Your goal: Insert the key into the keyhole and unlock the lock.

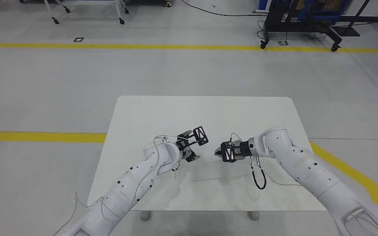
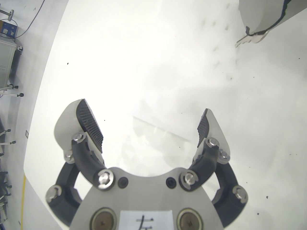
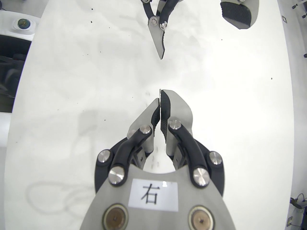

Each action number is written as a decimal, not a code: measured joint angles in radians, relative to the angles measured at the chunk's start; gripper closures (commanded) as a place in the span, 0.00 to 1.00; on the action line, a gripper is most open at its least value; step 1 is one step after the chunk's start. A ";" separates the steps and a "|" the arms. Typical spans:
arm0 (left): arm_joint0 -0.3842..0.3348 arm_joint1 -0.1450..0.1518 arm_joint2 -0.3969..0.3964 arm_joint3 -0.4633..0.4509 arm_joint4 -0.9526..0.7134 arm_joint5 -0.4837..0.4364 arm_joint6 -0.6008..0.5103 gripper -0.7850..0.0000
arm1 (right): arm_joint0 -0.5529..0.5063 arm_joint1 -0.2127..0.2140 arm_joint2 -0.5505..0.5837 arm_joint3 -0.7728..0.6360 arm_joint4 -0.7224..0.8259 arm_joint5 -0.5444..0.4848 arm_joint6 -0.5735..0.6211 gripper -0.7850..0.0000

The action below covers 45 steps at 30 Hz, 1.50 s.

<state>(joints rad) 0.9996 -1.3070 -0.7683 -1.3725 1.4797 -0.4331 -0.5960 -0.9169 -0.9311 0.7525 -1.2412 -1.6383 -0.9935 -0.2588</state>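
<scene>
The key (image 2: 250,39) is clamped between the pads of the right gripper (image 3: 159,104), held above the table (image 1: 260,112). Its blade sticks out past the tips along the gripper's own axis and is aimed towards the left gripper (image 2: 145,111), near but apart. The left gripper is spread wide with nothing held (insertion is judged not yet begun).

White table (image 1: 147,112) on grey floor (image 1: 177,71) with yellow lines (image 1: 118,45).
</scene>
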 measured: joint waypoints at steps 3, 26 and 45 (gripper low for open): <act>0.012 0.002 -0.019 -0.029 -0.025 0.000 0.040 0.00 | -0.016 0.012 0.024 0.005 0.004 -0.010 -0.066 1.00; 0.017 0.003 -0.025 -0.034 -0.037 0.001 0.047 0.00 | -0.004 0.019 0.033 0.105 0.298 -0.019 -0.317 1.00; 0.017 0.003 -0.025 -0.034 -0.037 0.001 0.047 0.00 | -0.004 0.028 -0.002 0.094 0.305 -0.017 -0.379 1.00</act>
<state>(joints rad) 1.0168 -1.3043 -0.7933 -1.4062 1.4431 -0.4319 -0.5489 -0.9206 -0.9028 0.7506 -1.1477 -1.3336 -1.0105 -0.6380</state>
